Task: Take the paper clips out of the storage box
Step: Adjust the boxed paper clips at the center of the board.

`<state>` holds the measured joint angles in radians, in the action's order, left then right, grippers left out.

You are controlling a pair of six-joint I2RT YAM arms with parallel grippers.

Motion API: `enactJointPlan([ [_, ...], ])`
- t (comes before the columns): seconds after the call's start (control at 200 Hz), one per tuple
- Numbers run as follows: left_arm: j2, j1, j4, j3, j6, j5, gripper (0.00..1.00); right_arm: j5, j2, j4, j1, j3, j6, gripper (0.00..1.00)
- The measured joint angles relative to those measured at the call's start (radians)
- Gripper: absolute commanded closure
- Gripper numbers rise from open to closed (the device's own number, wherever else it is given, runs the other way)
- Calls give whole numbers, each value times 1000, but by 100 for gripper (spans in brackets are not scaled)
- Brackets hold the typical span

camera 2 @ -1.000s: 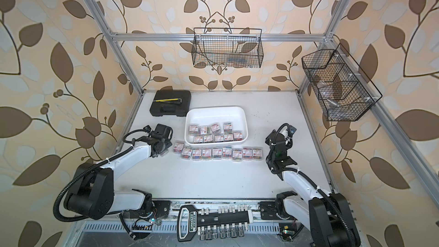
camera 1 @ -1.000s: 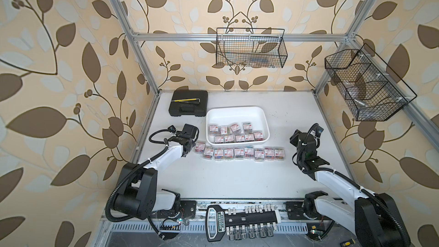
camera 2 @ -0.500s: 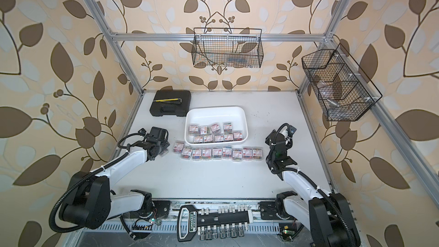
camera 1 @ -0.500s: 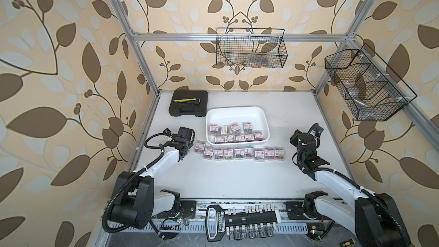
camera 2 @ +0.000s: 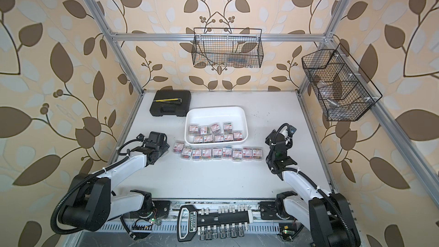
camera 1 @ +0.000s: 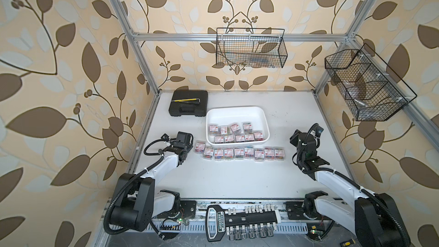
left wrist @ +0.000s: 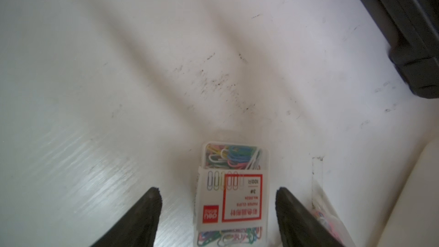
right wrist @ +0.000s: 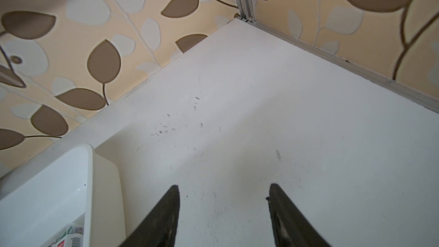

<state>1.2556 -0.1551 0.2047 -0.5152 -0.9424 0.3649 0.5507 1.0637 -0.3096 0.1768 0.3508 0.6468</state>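
The white storage box stands mid-table with several paper clips boxes in its near half. Several more paper clips boxes form a row on the table just in front of it. My left gripper is open at the row's left end. That end box lies flat between its fingers, with a gap on each side. My right gripper is open and holds nothing, low over bare table right of the storage box.
A black hard case with a yellow tool on it lies at the back left. Wire baskets hang on the back wall and the right wall. A socket rack lies along the front edge.
My left gripper has come down slightly over the row's end box, with its jaws a little wider. The right arm has not moved.
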Motion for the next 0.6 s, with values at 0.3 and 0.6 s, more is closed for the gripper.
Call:
enactJointPlan([
  [0.3, 93, 0, -69, -64, 39, -45, 23, 0, 0, 0, 0, 0, 0, 39],
  [0.6, 130, 0, -134, -68, 62, -132, 23, 0, 0, 0, 0, 0, 0, 39],
])
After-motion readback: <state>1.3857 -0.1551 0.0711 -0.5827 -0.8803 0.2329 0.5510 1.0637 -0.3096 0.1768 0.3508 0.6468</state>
